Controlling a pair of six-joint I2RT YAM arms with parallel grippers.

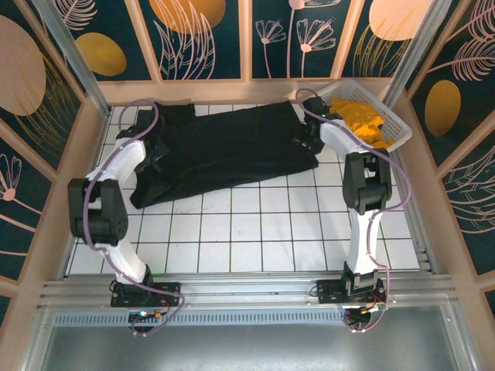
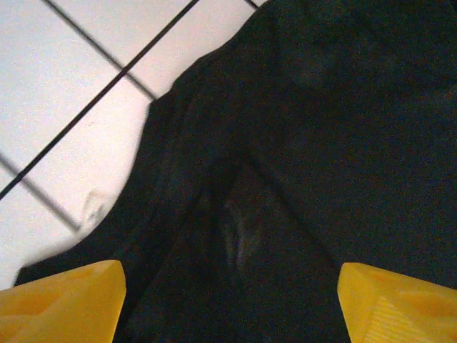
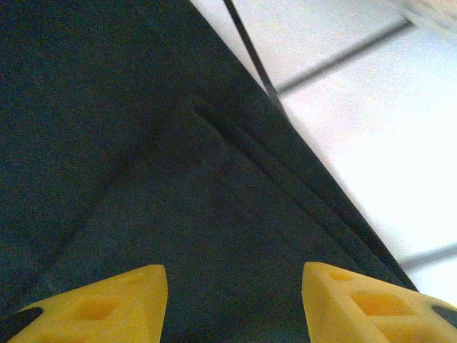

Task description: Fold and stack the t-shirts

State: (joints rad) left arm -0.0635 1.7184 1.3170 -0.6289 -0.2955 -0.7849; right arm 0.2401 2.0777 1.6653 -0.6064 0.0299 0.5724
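**Item 1.** Large black t-shirt [image 1: 232,147] of soft plain cloth, short-sleeved.
- Location: spread roughly flat, with wrinkles, across the far half of the white tiled table [image 1: 255,239]. Its long axis runs left to right, and its near left corner is bunched.
- Handling, as judged: light and limp, with no stiffness. It is likely to sag when lifted and slide easily on the smooth tiles. Not fragile.
- Hold, as judged: best pinched at an edge or seam at opposite ends, so the cloth hangs taut between two holds.

**Item 2.** Bright orange-yellow t-shirts [image 1: 360,120], crumpled cloth.
- Location: heaped in the white plastic lattice basket [image 1: 398,135] at the far right corner, just beside the black t-shirt's right end.
- Number: cannot be told.

**Item 3.** Left claw [image 2: 228,304].
- Position: low over the left end of the black t-shirt, near the edge where the tiles show.
- State: jaws wide apart. Dark folds lie beneath the gap, and nothing is clamped.

**Item 4.** Right claw [image 3: 234,300].
- Position: low over the shirt's right edge, beside a stitched hem.
- State: jaws apart and clamped on nothing. Whether the fingertips touch the cloth cannot be told.
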